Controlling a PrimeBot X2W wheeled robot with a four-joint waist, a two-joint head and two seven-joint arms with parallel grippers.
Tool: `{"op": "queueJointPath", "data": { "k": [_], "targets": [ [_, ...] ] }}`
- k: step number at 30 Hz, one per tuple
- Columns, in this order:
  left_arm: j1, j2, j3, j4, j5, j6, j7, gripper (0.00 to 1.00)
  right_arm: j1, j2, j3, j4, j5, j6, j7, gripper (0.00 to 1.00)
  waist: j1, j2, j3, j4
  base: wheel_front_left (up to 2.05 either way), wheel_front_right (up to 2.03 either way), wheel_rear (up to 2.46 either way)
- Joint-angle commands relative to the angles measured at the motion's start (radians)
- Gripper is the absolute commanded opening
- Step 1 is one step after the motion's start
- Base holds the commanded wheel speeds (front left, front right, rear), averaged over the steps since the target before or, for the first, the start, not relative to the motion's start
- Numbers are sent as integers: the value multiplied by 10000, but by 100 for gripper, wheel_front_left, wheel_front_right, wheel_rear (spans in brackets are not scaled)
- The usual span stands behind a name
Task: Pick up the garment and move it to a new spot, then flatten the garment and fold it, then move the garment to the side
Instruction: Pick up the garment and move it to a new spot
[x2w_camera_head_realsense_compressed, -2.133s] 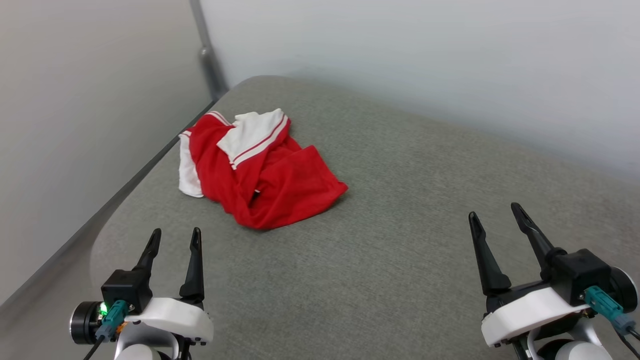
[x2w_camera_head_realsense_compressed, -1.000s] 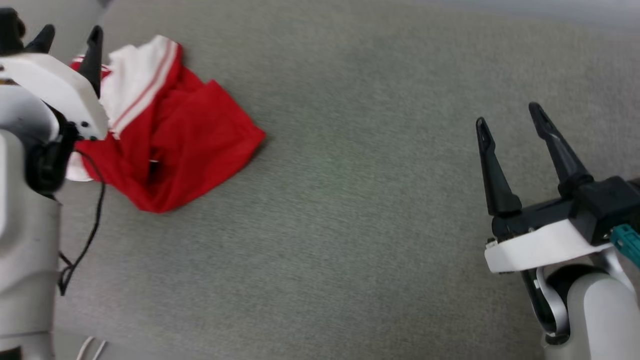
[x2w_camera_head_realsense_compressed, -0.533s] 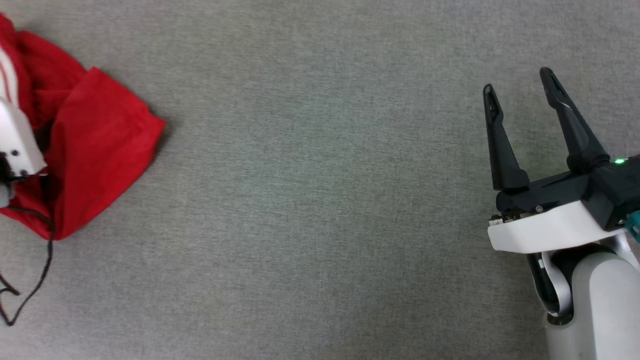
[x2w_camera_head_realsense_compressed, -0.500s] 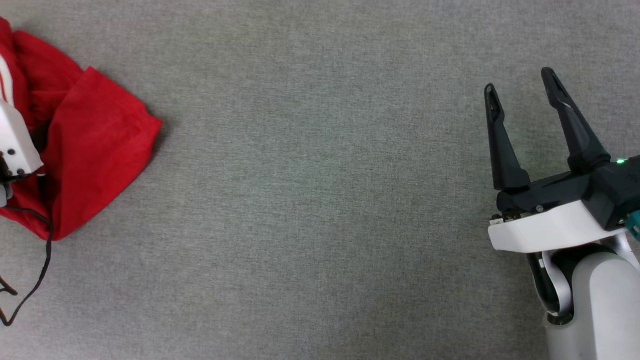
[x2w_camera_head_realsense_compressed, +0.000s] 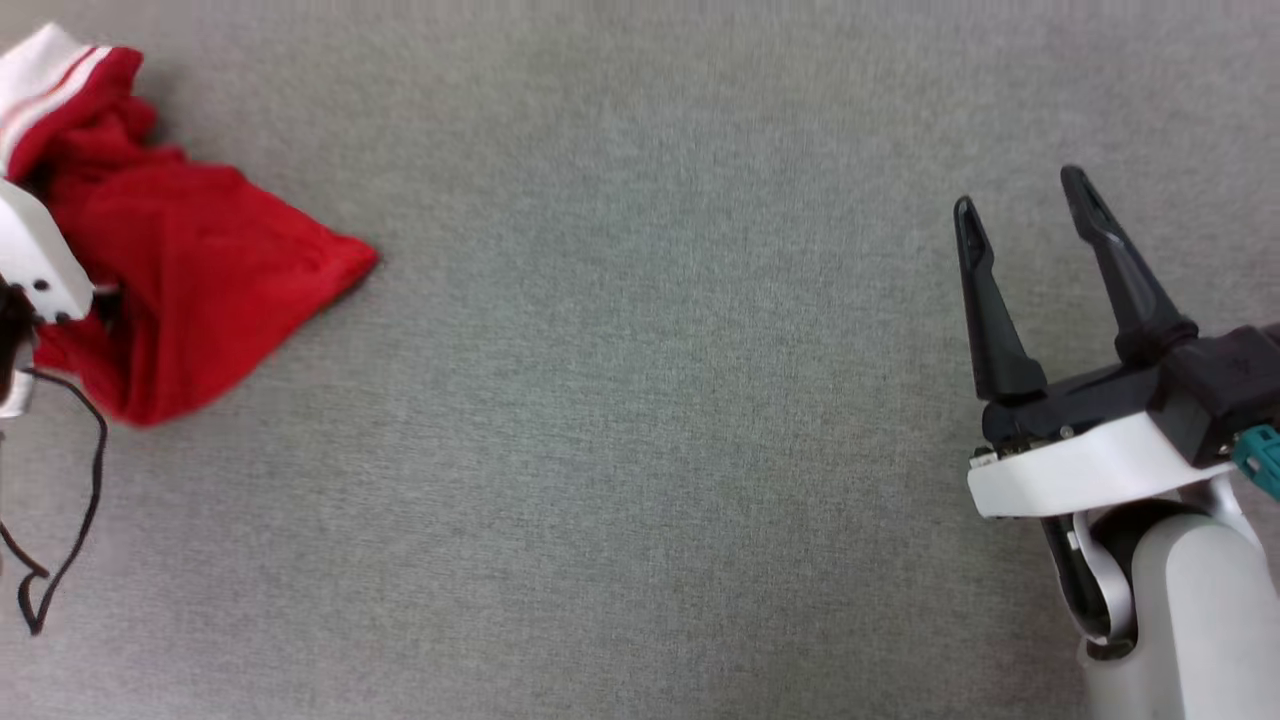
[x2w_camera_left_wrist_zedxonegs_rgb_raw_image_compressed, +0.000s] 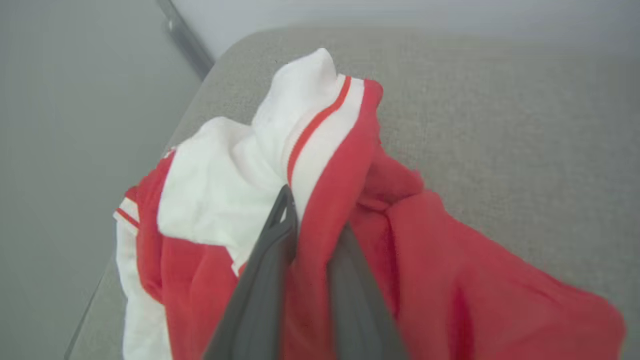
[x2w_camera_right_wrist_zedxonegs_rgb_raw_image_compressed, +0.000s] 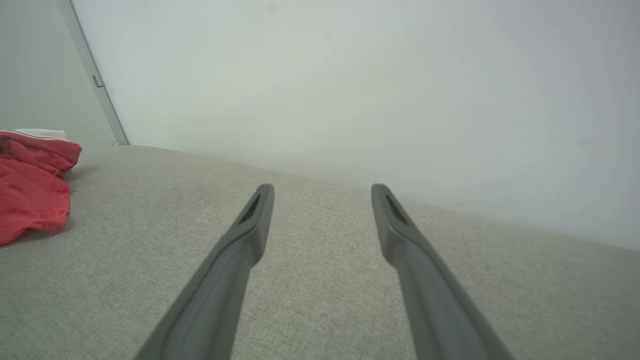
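Observation:
The garment (x2w_camera_head_realsense_compressed: 190, 270) is a crumpled red T-shirt with white sleeves, lying at the far left of the grey surface. In the left wrist view my left gripper (x2w_camera_left_wrist_zedxonegs_rgb_raw_image_compressed: 315, 215) is shut on a raised red fold of the garment (x2w_camera_left_wrist_zedxonegs_rgb_raw_image_compressed: 450, 280), just below a white sleeve with a red stripe (x2w_camera_left_wrist_zedxonegs_rgb_raw_image_compressed: 310, 115). The left arm's white shell (x2w_camera_head_realsense_compressed: 30, 262) sits at the head view's left edge, over the cloth. My right gripper (x2w_camera_head_realsense_compressed: 1020, 192) stands open far to the right, nothing between its fingers. The right wrist view has the right gripper (x2w_camera_right_wrist_zedxonegs_rgb_raw_image_compressed: 322, 190) open and the garment (x2w_camera_right_wrist_zedxonegs_rgb_raw_image_compressed: 30, 195) at far left.
The grey fabric surface (x2w_camera_head_realsense_compressed: 640, 450) stretches wide between the two arms. Its rounded left edge (x2w_camera_left_wrist_zedxonegs_rgb_raw_image_compressed: 100, 300) drops off beside the garment. A pale wall (x2w_camera_right_wrist_zedxonegs_rgb_raw_image_compressed: 350, 75) and a metal post (x2w_camera_right_wrist_zedxonegs_rgb_raw_image_compressed: 95, 80) stand behind. A black cable (x2w_camera_head_realsense_compressed: 70, 500) hangs from the left arm.
My left gripper has shut on the garment. The cloth has bunched up, its white sleeve now shows at the head view's top left, and its red corner has drawn out to the right.

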Motion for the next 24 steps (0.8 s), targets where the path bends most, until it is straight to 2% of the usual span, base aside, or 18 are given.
{"op": "queueJointPath", "data": {
  "k": [1,7,12,18,24],
  "targets": [
    [-211,67,-40,-93,205,-33,-616,0,197,16,-49,55,100,-3,-67,100,-1,0,-533,41,0,0,0],
    [-503,-83,-112,-378,656,212,-2700,0,617,16,-205,244,446,-3,-217,100,-1,0,-1608,-85,0,0,0],
    [-303,-350,-69,-819,764,477,-3887,0,983,16,-277,350,695,-3,-262,100,-1,0,-2419,-508,0,0,0],
    [652,-684,13,-1833,676,895,-4487,0,1408,17,-347,429,910,-3,-277,100,-1,0,-3143,-1371,0,0,0],
    [2286,-1198,-83,-3540,456,1441,-4129,0,1815,15,-382,495,1003,-3,-153,100,-1,0,-3650,-2353,0,0,0]
  ]
}}
